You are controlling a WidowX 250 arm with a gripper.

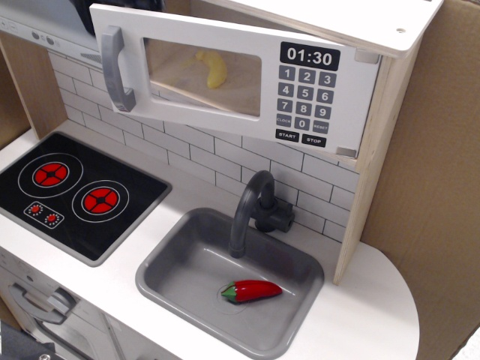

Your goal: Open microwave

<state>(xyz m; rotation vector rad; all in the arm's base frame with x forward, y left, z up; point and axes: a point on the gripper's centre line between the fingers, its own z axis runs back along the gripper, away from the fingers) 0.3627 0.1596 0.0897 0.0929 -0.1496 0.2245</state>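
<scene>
The white microwave (225, 75) hangs at the top of the toy kitchen. Its door has a clear window (202, 75), a grey vertical bar handle (114, 69) on the left, and a black keypad (304, 105) under a black clock display (310, 56) reading 01:30. The door stands slightly ajar, with its handle side swung out from the cabinet. A yellow banana (214, 67) lies inside behind the window. A dark shape (82, 13) shows at the top edge just left of the door's upper corner. It looks like part of my gripper, and its fingers are hidden.
A grey slanted range hood (37, 19) is at the top left. A black stovetop (75, 195) has two red burners. A grey sink (187, 262) has a grey faucet (251, 210) and holds a red pepper (251, 291). A cardboard wall (435, 187) stands on the right.
</scene>
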